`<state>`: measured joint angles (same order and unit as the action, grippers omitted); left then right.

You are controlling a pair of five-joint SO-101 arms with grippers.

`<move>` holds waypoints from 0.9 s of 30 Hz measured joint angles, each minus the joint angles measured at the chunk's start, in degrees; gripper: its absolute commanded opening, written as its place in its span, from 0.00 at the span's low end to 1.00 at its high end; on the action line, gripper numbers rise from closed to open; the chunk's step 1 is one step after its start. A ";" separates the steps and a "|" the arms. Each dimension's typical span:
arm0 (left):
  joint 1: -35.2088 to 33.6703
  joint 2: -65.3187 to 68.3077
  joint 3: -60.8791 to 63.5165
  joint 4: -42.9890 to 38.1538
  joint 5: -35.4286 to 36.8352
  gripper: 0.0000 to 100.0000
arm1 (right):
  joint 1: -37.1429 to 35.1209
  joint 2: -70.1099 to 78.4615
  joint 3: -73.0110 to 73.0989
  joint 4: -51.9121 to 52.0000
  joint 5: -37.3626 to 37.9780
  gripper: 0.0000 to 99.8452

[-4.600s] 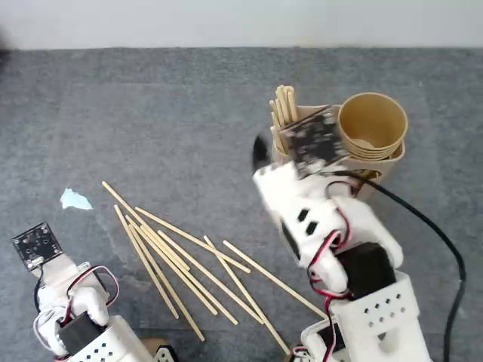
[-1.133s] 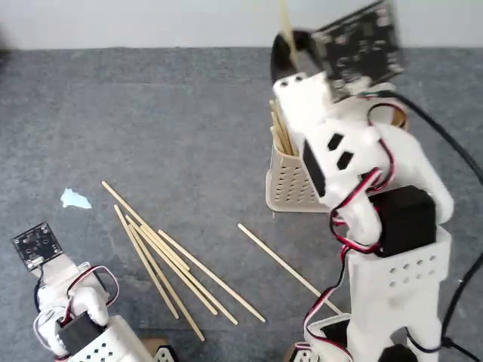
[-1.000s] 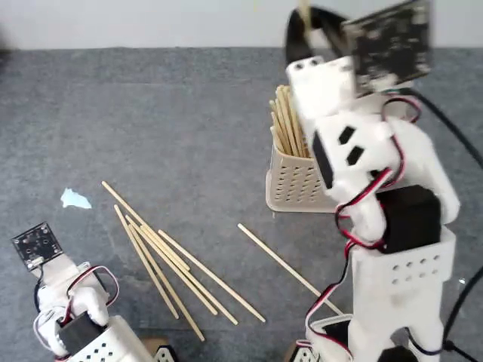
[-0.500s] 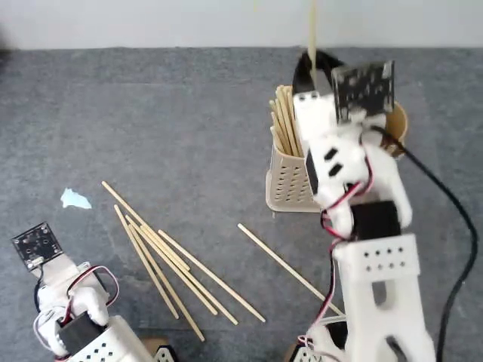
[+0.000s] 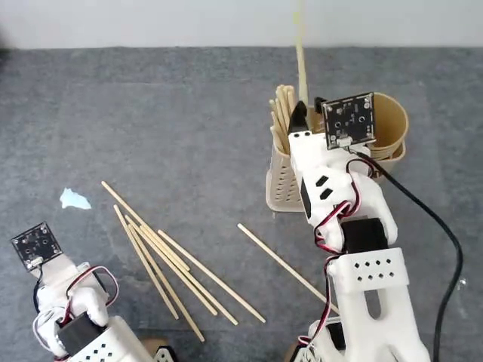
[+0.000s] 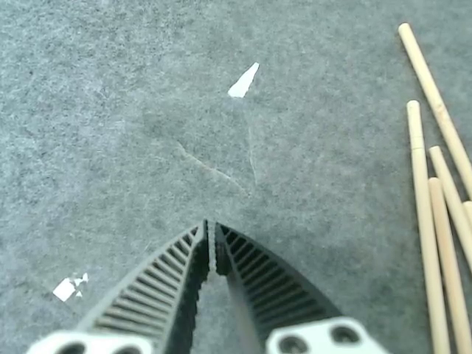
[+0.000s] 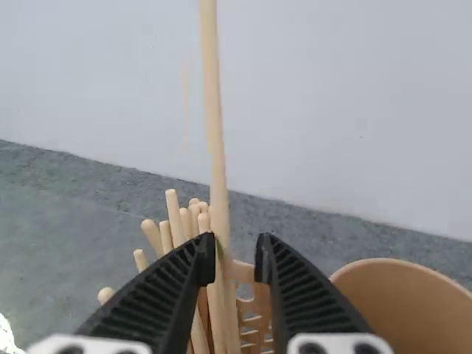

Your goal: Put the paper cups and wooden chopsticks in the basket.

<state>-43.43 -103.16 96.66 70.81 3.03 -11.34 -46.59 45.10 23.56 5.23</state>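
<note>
Nearest you, the left gripper (image 6: pixel 210 230) hangs over the grey, felt-like mat (image 5: pixel 189 113). Its black ribbed fingers are pressed together with nothing between them. At two o'clock from that arm in the high view lies a fan of loose chopsticks (image 5: pixel 170 264): thin, straight, pale wood. You have about six there, though they overlap too much for a sure count. One lone chopstick (image 5: pixel 283 264) lies at three o'clock of the fan, and a small white paper scrap (image 5: pixel 75 200) at ten o'clock.

Farther out, at two o'clock of the fan, stands the basket (image 5: pixel 287 188), beige plastic with rows of small holes in its wall. Inside it a bundle of chopsticks (image 5: pixel 282 113) stands on end, about six round tips showing. Beside the bundle sit tan paper cups (image 5: pixel 381 124), round-mouthed and nested; several rims show, but you cannot count them.

Your right gripper (image 7: pixel 232 254) is above the basket with its fingers parted a little, wider than the one upright chopstick (image 5: pixel 301 64) between them, which lies against one finger. Its lower end runs down among the bundle. Behind is a plain white wall (image 7: pixel 354 88).
</note>
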 measured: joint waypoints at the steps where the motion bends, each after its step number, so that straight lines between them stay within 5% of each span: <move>1: 0.00 0.00 0.00 0.00 0.00 0.01 | 0.00 0.00 0.00 1.05 -0.26 0.14; 8: 0.00 0.00 0.00 0.00 0.00 0.01 | -1.14 -0.70 -8.44 11.69 -0.62 0.14; 20: 0.00 0.00 0.00 0.00 0.00 0.01 | -17.67 -0.70 -16.35 42.90 -0.62 0.14; 27: 0.00 0.00 0.00 0.00 0.00 0.01 | -27.34 -0.79 -12.13 47.82 -0.62 0.15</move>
<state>-43.43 -103.16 96.66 70.81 3.03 -38.68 -47.38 32.97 71.38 4.62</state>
